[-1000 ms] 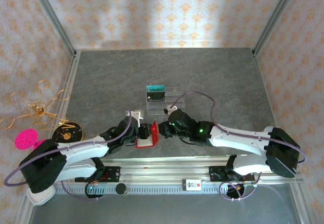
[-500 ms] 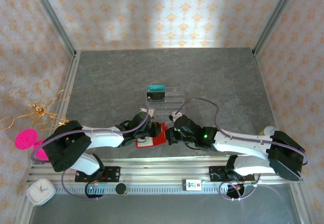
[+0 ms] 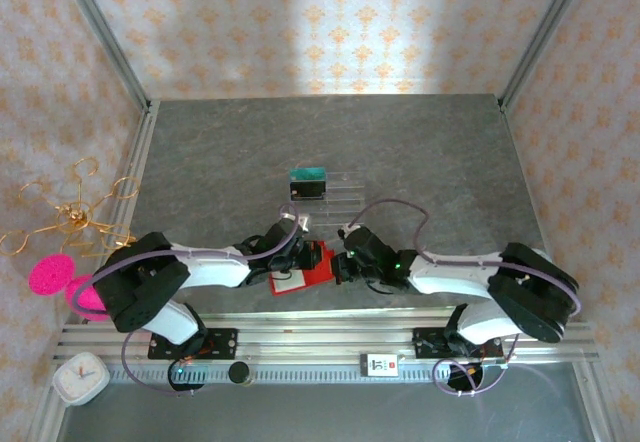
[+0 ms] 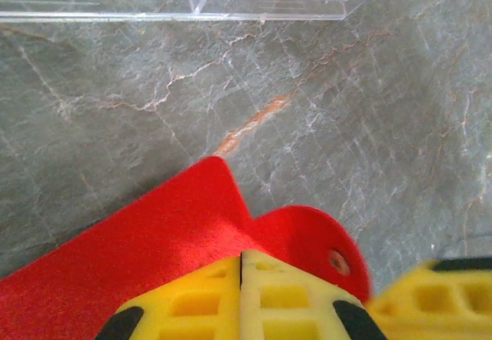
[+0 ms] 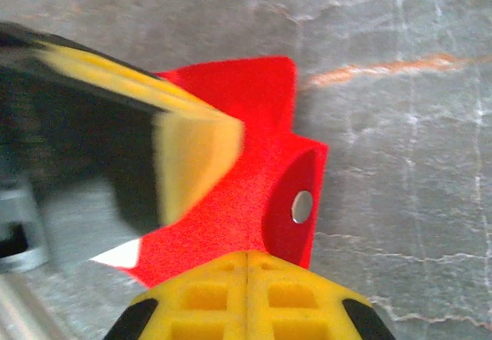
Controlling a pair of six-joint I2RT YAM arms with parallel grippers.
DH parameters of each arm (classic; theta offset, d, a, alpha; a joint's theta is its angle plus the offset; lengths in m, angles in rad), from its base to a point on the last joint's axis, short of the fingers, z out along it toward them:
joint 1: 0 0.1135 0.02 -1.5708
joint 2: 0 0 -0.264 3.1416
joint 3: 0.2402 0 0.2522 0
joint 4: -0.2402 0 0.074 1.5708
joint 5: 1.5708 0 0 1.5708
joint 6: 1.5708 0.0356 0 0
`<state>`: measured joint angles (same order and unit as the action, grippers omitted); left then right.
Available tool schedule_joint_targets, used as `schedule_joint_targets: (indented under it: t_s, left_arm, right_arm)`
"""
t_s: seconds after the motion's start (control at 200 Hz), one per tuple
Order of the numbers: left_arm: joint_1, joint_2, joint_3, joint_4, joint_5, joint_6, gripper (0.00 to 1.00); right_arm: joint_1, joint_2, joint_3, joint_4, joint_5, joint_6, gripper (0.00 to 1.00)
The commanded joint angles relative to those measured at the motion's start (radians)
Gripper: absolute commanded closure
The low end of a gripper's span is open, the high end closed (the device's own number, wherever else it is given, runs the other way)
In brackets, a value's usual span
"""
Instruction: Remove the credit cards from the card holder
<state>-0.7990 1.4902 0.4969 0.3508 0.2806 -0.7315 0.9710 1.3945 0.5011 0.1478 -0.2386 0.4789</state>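
Observation:
The red card holder (image 3: 305,276) lies spread on the table near its front edge, a pale inner pocket (image 3: 285,285) showing at its near left. My left gripper (image 3: 301,255) is shut on the holder's right part; in the left wrist view red felt (image 4: 177,225) runs up into the closed yellow tips of the left gripper (image 4: 241,254). My right gripper (image 3: 341,263) is shut on the flap side, and the right gripper's tips (image 5: 247,254) meet at the red flap (image 5: 254,125) beside its metal snap (image 5: 302,207). The credit cards are hidden.
A clear tray (image 3: 338,194) stands just behind the holder with a teal card (image 3: 308,175) and a dark card (image 3: 308,189) in it. Left of the table are a gold wire stand (image 3: 70,217), a pink disc (image 3: 48,274) and a small clock (image 3: 80,377).
The holder's right flap stood raised a second ago and now lies spread flat. Both grippers have come down onto it and closed. The left arm has swung in towards the middle.

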Motion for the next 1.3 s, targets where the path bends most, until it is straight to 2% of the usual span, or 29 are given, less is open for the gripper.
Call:
schedule_joint_targets:
  t_s: [0.0, 0.225, 0.38, 0.501, 0.636, 0.831, 0.991, 1.066, 1.166, 1.296]
  left_arm:
    - [-0.008, -0.097, -0.015, 0.001, -0.028, 0.01, 0.96]
    - [0.029, -0.407, -0.137, -0.179, -0.153, -0.024, 0.61]
    - [0.057, -0.54, -0.212, -0.302, -0.208, -0.064, 0.49]
    - [0.071, -0.608, -0.277, -0.295, -0.228, -0.114, 0.46]
    - [0.071, -0.645, -0.274, -0.307, -0.256, -0.113, 0.43]
    - [0.07, -0.664, -0.232, -0.29, -0.252, -0.088, 0.41]
    - [0.069, -0.649, -0.212, -0.271, -0.24, -0.08, 0.41]
    - [0.069, -0.642, -0.208, -0.263, -0.235, -0.078, 0.41]
    - [0.07, -0.641, -0.196, -0.27, -0.237, -0.077, 0.44]
    - [0.072, -0.669, -0.164, -0.335, -0.266, -0.052, 0.44]
  right_arm:
    - [-0.004, 0.072, -0.001, 0.004, 0.056, 0.021, 0.97]
    - [-0.002, 0.099, -0.006, -0.002, 0.085, 0.055, 0.97]
    - [0.014, 0.074, 0.021, -0.037, 0.118, 0.03, 0.95]
    - [0.037, 0.036, 0.046, -0.073, 0.156, 0.007, 0.91]
    - [0.051, -0.026, 0.062, -0.11, 0.187, 0.003, 0.84]
    - [0.085, -0.173, 0.082, -0.168, 0.233, -0.015, 0.61]
    - [0.104, -0.286, 0.111, -0.244, 0.255, -0.016, 0.55]
    - [0.118, -0.33, 0.117, -0.242, 0.204, -0.028, 0.53]
    - [0.159, -0.31, 0.14, -0.218, 0.123, -0.05, 0.54]
    - [0.236, -0.178, 0.212, -0.242, 0.213, -0.063, 0.51]
